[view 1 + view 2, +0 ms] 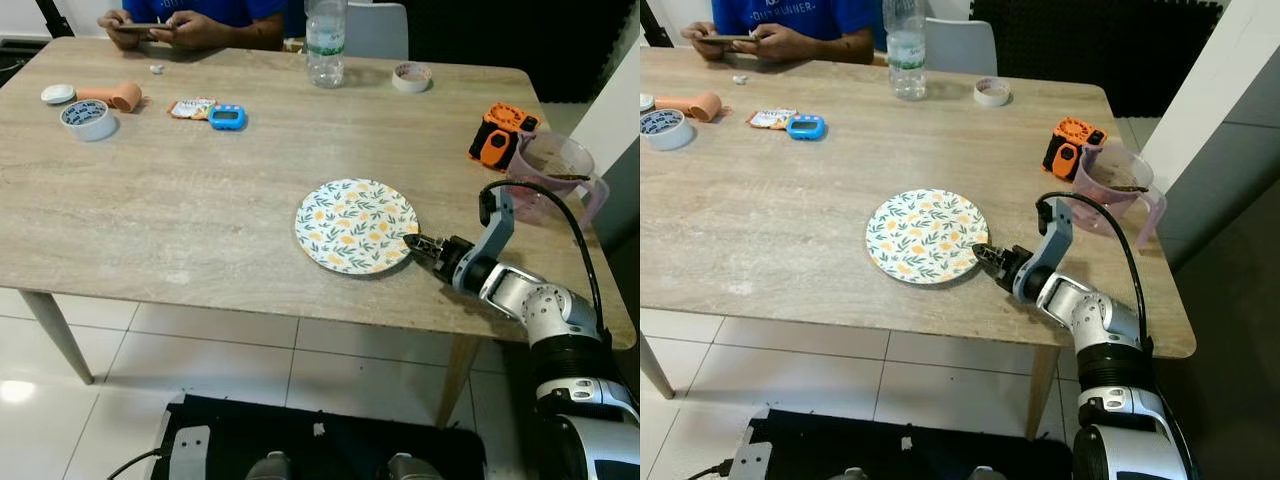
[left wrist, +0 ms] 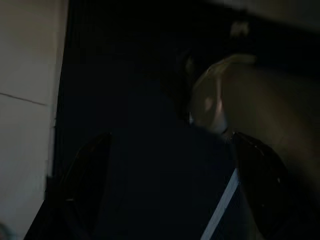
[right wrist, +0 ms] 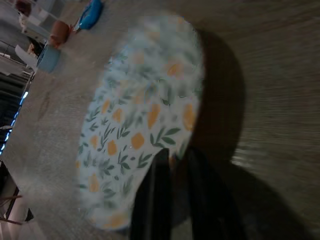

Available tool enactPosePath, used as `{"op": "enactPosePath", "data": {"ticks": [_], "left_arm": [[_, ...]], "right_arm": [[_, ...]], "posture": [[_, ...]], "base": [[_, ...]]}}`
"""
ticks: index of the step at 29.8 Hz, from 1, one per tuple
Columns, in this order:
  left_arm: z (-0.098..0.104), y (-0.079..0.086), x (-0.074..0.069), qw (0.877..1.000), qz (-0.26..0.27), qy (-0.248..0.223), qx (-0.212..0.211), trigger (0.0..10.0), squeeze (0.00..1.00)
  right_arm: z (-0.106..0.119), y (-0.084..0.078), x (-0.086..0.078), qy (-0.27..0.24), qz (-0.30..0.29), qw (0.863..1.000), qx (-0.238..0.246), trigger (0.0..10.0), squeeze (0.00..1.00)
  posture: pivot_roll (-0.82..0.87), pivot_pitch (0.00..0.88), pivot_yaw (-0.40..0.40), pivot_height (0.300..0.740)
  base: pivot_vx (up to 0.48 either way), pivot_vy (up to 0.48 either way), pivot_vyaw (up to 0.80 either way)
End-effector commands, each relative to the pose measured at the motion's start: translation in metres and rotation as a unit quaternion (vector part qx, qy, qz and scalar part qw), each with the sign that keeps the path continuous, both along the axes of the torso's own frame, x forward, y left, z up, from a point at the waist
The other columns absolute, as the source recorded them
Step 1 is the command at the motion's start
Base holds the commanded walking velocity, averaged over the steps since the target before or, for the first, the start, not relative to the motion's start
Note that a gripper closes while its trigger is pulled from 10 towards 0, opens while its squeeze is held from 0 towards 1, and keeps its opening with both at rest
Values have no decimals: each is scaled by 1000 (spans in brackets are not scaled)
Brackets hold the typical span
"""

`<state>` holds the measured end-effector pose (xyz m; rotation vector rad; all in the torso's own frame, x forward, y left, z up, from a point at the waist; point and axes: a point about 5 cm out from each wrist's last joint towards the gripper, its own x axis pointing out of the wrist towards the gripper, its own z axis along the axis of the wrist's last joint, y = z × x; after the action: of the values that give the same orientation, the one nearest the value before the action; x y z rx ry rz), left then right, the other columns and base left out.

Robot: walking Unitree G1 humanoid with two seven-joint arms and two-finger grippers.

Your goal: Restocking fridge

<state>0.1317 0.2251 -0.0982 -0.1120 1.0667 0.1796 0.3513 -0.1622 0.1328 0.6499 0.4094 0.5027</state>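
On the far left of the wooden table point(image 1: 180, 200) sit a white lid point(image 1: 57, 94), a roll of tape point(image 1: 88, 119) and a peach-coloured tube point(image 1: 115, 95) lying on its side, all close together. Just right of them are a small snack packet point(image 1: 191, 108) and a blue timer point(image 1: 227, 117), touching or nearly so. At the far edge a person's hands point(image 1: 165, 30) hold a phone. Further right stands a clear water bottle point(image 1: 325, 45), upright, with a second tape roll point(image 1: 411, 77) beside it. Near the front edge lies the flowered plate point(image 1: 356, 225), tilted, its right edge raised off the table. The right gripper point(image 1: 416, 241) is at the plate's right rim; in the right wrist view its two black fingers point(image 3: 156, 195) sit narrow and close together with the plate rim point(image 3: 145, 125) between them, pinching the edge. Right of the arm, by the table's right side, are an orange and black tool point(image 1: 502, 135) and a clear jug point(image 1: 555, 172) with something dark inside. The left gripper point(image 2: 170, 190) hangs in the dark near the floor, fingers spread wide apart.
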Motion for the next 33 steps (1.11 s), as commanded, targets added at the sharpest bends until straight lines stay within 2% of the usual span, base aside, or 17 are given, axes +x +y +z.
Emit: {"op": "enactPosePath", "data": {"ticks": [1, 8, 11, 12, 13, 14, 16, 17, 19, 20, 22, 23, 26, 28, 29, 30, 33], "left_arm": [[1, 6, 0, 999, 35, -9, -2, 10000, 0], [26, 39, 36, 986, 125, -110, 3, 10000, 0], [64, 81, 69, 949, 209, -237, 10, 10000, 0], [64, 81, 69, 949, 209, -237, 10, 10000, 0], [84, 105, 77, 924, 251, -289, 21, 10000, 0], [84, 105, 77, 924, 251, -289, 21, 10000, 0], [117, 145, 79, 872, 325, -363, 44, 10000, 0], [117, 145, 79, 872, 325, -363, 44, 10000, 0], [148, 188, 63, 804, 414, -417, 87, 10000, 0], [148, 188, 63, 804, 414, -417, 87, 10000, 0], [171, 217, 42, 739, 485, -449, 129, 10000, 0], [171, 217, 42, 739, 485, -449, 129, 10000, 0], [202, 244, 19, 654, 551, -488, 176, 10000, 0], [202, 244, 19, 654, 551, -488, 176, 10000, 0], [216, 249, 21, 630, 554, -514, 179, 10000, 0], [216, 249, 21, 630, 554, -514, 179, 10000, 0], [288, 248, 67, 585, 454, -659, 128, 10000, 0]], "right_arm": [[-17, -1, -8, 29, 0, 1000, 4, 0, 0], [-3, 1, -7, -30, 3, 998, 47, 0, 0], [3, 1, -7, -57, -5, 996, 70, 0, 0], [3, 1, -7, -57, -5, 996, 70, 0, 0], [5, 1, -6, -66, -9, 995, 78, 0, 0], [5, 1, -6, -66, -9, 995, 78, 0, 0], [11, 0, -5, -82, -17, 992, 96, 0, 0], [11, 0, -5, -82, -17, 992, 96, 0, 0], [16, -2, -4, -97, -28, 988, 114, 0, 0], [16, -2, -4, -97, -28, 988, 114, 0, 0], [18, -4, -2, -103, -34, 987, 120, 0, 0], [18, -4, -2, -103, -34, 987, 120, 0, 0], [23, -6, -2, -115, -39, 983, 137, 0, 0], [23, -6, -2, -115, -39, 983, 137, 0, 0], [25, -6, -2, -121, -40, 981, 145, 0, 0], [25, -6, -2, -121, -40, 981, 145, 0, 0], [33, -6, -2, -140, -45, 974, 171, 0, 0]], "posture": [[-36, 141, -36, 740], [-33, 134, -37, 740], [-33, 133, -37, 740], [-33, 133, -37, 740], [-31, 134, -37, 740], [-31, 134, -37, 740], [-31, 134, -37, 740], [-31, 134, -37, 740], [-25, 139, -32, 740], [-25, 139, -32, 740], [-25, 139, -32, 740], [-25, 139, -32, 740], [-23, 140, -33, 740], [-23, 140, -33, 740], [-23, 140, -33, 740], [-23, 140, -33, 740], [-23, 140, -33, 740]], "base": [[0, 0, 0], [0, 0, 0], [0, 0, 0], [0, 0, 0], [0, 0, 0], [0, 0, 0], [0, 0, 0], [0, 0, 0], [0, 0, 0], [0, 0, 0], [0, 0, 0], [0, 0, 0], [0, 0, 0], [0, 0, 0], [0, 0, 0], [0, 0, 0], [0, 0, 0]]}}
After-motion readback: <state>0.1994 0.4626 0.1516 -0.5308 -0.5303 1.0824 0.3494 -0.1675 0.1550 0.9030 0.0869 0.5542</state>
